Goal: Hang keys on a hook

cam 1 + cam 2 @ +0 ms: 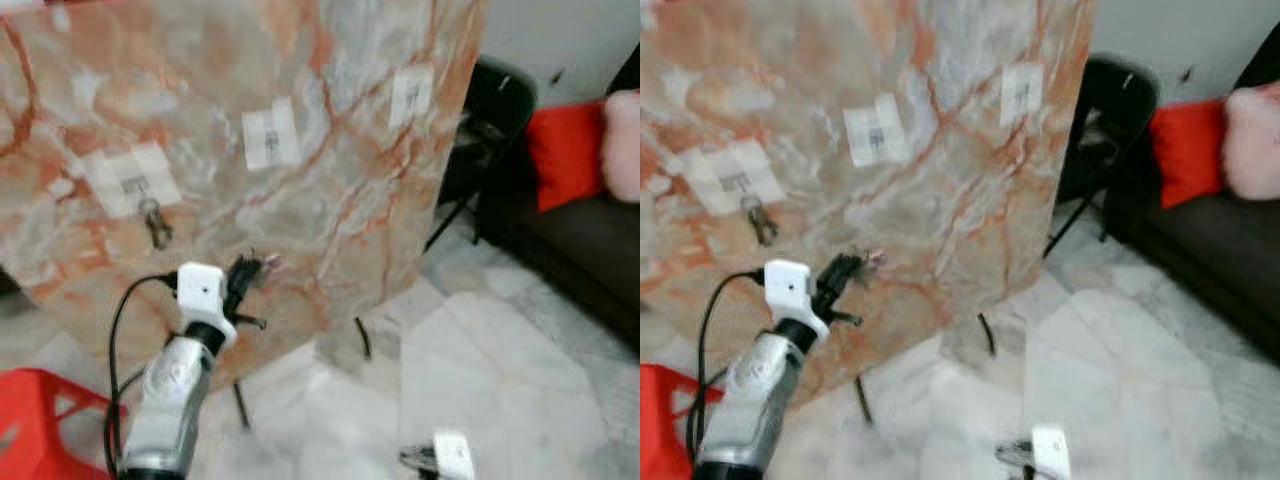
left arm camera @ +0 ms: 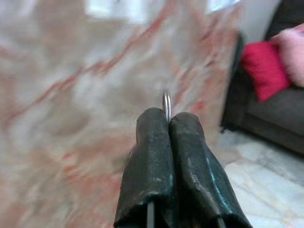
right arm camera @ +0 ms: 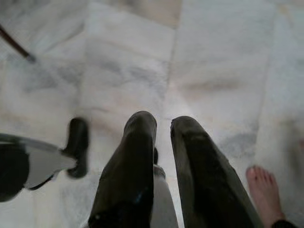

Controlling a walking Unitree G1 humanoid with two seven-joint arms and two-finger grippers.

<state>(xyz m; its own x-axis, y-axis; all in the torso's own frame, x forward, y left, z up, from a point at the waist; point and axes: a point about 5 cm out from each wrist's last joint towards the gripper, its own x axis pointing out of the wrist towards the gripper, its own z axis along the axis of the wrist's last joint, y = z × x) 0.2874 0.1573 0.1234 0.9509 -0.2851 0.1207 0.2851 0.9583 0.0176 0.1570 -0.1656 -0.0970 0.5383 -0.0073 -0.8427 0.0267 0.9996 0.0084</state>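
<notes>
Left gripper [image 2: 167, 124] fingers pinched on the key ring [image 2: 166, 102], close to the marble board [image 1: 330, 150]. A key [image 1: 155, 222] hangs at its 10 o'clock. Right gripper [image 3: 161, 130] idle, fingers narrowly apart.

Marble board [image 1: 300, 150] as landmark: three hook patches on its face, stool [image 1: 40, 420] at its lower left, chair [image 1: 490, 130] and sofa [image 1: 580, 240] to its right.
</notes>
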